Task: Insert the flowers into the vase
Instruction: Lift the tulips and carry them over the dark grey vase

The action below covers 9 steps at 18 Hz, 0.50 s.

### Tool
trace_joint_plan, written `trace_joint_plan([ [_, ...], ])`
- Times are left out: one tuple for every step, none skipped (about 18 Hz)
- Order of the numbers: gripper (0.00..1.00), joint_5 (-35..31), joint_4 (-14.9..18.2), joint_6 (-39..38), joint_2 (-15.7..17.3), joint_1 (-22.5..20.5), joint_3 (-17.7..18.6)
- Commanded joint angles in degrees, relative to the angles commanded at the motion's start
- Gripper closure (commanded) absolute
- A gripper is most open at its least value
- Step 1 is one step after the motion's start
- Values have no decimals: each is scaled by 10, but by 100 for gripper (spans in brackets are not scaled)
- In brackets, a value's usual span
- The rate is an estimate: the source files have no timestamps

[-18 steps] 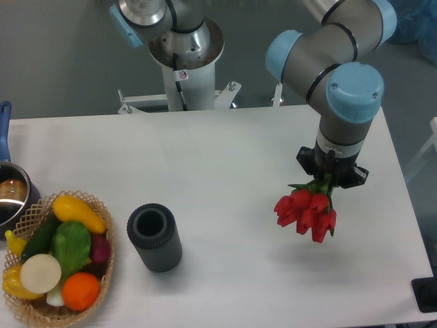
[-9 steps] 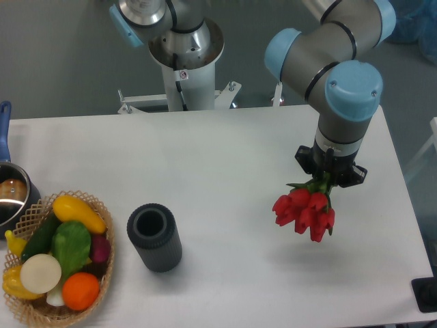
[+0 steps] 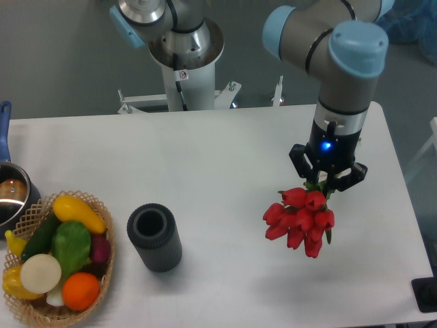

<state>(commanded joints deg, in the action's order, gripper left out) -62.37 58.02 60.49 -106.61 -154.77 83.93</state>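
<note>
- My tool (image 3: 326,183) grasps the flowers (image 3: 299,219) by the stems, buds hanging down, right of frame above the surface (image 3: 225,178).
- Vase (image 3: 154,238) upright lower left, well apart, beside basket (image 3: 41,301).

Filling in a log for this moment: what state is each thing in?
flowers: held off the table, buds down
gripper: shut on the stems
vase: upright, nothing in it
basket: full of fruit and vegetables
pot: at the left edge, cut off
</note>
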Motion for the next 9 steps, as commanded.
trace_joint_plan([
  [100,38,-2,-10,-1,-5,1],
  [100,75,-2,-15,-1,-8,2],
  [100,107,-2,-16,-1,-10,2],
  [100,128,-3,-17,-1,-13,2],
  [100,139,-3,-17,-1,-17,2],
  [100,146,-5,-17,-1,-17,2],
  [100,156,-5,-17,1,-17,2],
  [100,177,-5,-17,4,-17,2],
  [100,209,-11,-18,4,-18,2],
])
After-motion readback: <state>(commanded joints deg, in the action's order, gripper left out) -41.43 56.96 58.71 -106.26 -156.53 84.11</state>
